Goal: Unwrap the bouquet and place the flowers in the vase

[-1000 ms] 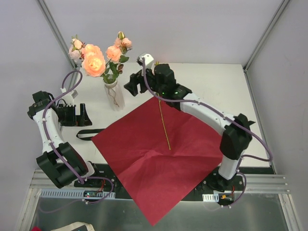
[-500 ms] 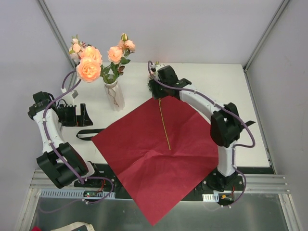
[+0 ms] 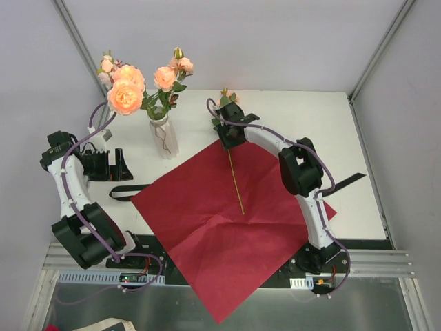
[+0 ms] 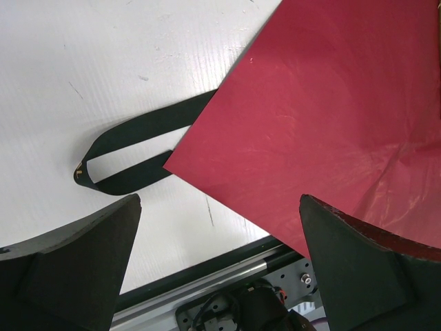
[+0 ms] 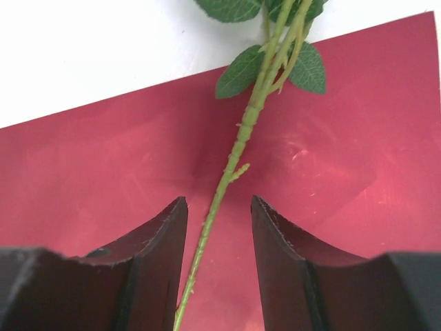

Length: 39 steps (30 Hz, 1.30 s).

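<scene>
Flowers: 1 loose stem (image 5: 238, 141) runs between the jaws of the right tool (image 5: 218, 207), lying on the red paper (image 5: 103, 158) near its far corner. The jaws are parted with a gap on both sides, so there is no grip yet. The leaves (image 5: 241, 69) sit just past the fingertips, over the paper edge and the white tabletop (image 3: 303, 117). The rest of the flowers (image 3: 127, 93) already stand in the vase (image 3: 164, 138) at far left, upright and crowded at the top. The left tool (image 4: 217, 207) is spread wide and holds nothing, hovering at left over the paper's left corner and the black ribbon (image 4: 131, 148).

Risks, my read:
- The stem is thin and flat on the sheet. A low pinch could catch the paper too and drag the sheet along.
- The grip is up near the leaves, so the long tail hangs free. It may pivot or slip in the jaws.
- The vase mouth is narrow and already full. A swinging stem tip could miss it, snag other blooms or tip the vase.
- If the stem rolls off-centre, the jaws meet on nothing.
</scene>
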### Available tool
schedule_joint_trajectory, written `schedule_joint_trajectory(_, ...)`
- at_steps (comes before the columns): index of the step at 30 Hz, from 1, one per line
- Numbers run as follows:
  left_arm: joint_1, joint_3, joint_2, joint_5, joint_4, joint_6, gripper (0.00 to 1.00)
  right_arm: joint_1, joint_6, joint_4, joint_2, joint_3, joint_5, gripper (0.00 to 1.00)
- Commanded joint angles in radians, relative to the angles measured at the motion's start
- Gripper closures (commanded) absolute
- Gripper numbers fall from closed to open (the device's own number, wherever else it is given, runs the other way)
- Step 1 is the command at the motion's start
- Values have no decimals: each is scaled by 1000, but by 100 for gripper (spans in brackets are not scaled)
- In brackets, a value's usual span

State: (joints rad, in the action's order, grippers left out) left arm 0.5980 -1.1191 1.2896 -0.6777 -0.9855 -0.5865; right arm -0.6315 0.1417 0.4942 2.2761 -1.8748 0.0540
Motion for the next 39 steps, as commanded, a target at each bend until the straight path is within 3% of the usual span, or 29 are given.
schedule_joint_trajectory(1, 14, 5, 13, -17, -18, -13, 1, 16, -14, 18, 39, -93, 17, 56)
schedule_joint_trajectory(16, 17, 30, -15, -3, -18, -33, 1, 30, -42, 148, 195, -302, -34, 73)
schedule_joint_trajectory(23, 20, 42, -32, -13, -18, -36, 1, 29, -59, 167, 186, -282, -28, 99)
schedule_joint_trajectory(26, 20, 41, -41, -10, -16, -39, 1, 30, -85, 147, 160, -261, -14, 99)
schedule_joint_trajectory(30, 26, 39, -56, -8, -16, -45, 1, 32, -139, 75, 56, -213, -6, 99)
schedule_joint_trajectory(39, 36, 21, -47, -31, -33, -52, 1, 30, -321, -333, -286, -34, -106, 99)
